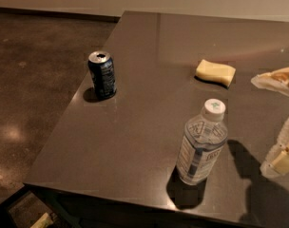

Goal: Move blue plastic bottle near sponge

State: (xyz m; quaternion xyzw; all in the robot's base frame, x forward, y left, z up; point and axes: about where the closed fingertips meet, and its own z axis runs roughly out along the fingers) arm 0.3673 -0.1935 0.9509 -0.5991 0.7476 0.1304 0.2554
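On the left side of the dark table (144,127) stands a dark blue soda can (102,75), upright. Right of centre, near the front edge, stands the blue plastic bottle (201,148). It is upright, with a clear ribbed body, a white screw cap and a white-and-blue label. Behind it and slightly to the right, well apart, lies the pale yellow sponge (216,72), flat. At the right frame edge is the gripper (270,122), its pale fingers (282,160) spread wide with bare tabletop between them, holding nothing. The bottle stands left of the gripper, near the nearer finger but not touching it.
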